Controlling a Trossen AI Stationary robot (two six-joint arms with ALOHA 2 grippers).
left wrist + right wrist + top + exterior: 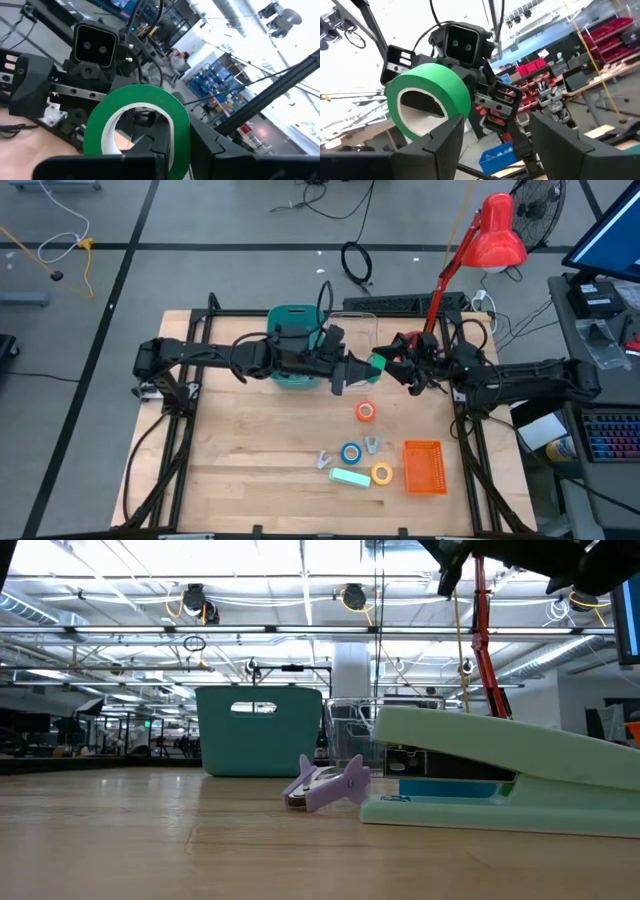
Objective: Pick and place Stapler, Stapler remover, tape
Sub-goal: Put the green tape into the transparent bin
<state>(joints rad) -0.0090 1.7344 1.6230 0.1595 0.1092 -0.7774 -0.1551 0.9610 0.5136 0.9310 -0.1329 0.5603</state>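
Four tapes: green one (377,362) pinched in the closed left gripper (371,366), right gripper (392,366) partly open beside it; orange (366,412), blue (351,452), yellow (382,474) below on the counter (250,450), near one stapler (350,477).

Green tape (377,362) aloft, others apparently on table

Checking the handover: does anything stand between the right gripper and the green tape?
Nothing visible does. The left gripper holds the green tape in mid-air, and the open right gripper faces it directly.
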